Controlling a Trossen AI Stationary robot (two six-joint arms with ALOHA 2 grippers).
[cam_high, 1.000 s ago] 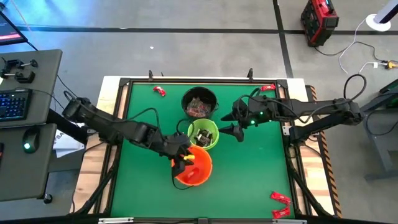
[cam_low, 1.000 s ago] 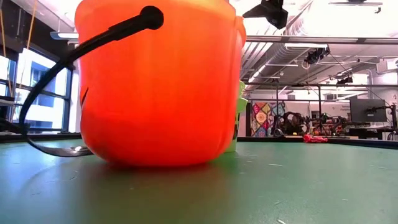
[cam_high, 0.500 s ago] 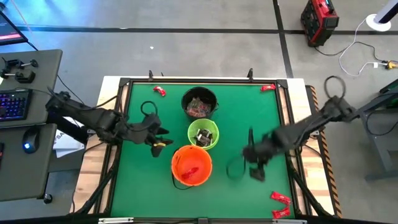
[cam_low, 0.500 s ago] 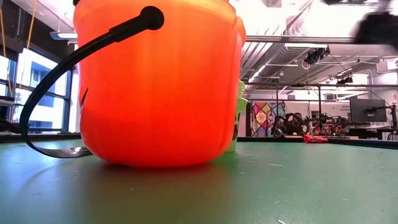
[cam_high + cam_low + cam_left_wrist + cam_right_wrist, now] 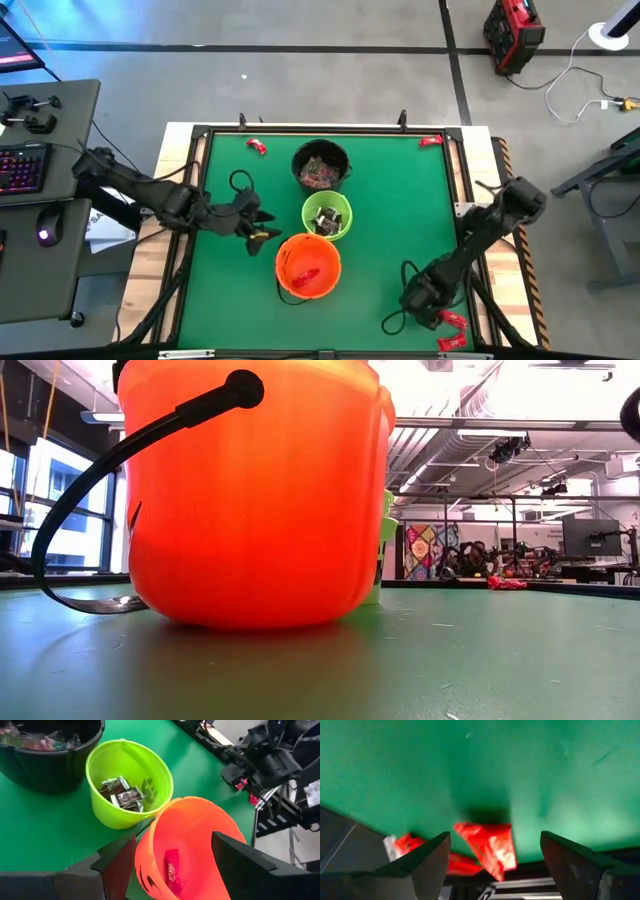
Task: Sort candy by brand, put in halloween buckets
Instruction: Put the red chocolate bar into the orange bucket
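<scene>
Three buckets stand in a row at mid-table: black [image 5: 322, 165] with mixed candy, lime green [image 5: 327, 215] with dark-wrapped candy [image 5: 122, 795], and orange [image 5: 308, 267] with a red candy [image 5: 172, 870] on its floor. My left gripper [image 5: 262, 232] is open and empty, just left of the orange bucket. My right gripper [image 5: 425, 305] is open, low over the near right corner. Its fingers stand on either side of a red candy [image 5: 487, 842] that lies flat on the mat and do not touch it. Two red candies [image 5: 450, 320] lie there.
Loose red candies lie near the far edge at the left [image 5: 257, 146] and the right [image 5: 430, 141]. The orange bucket [image 5: 260, 490] fills the low view, its black handle [image 5: 120, 460] hanging down. The table frame's near right rail [image 5: 480, 300] runs close to my right arm.
My left gripper has drawn back from over the orange bucket toward the table's left edge. My right gripper has swung from beside the green bucket toward the near right corner and come down over the red candies there.
</scene>
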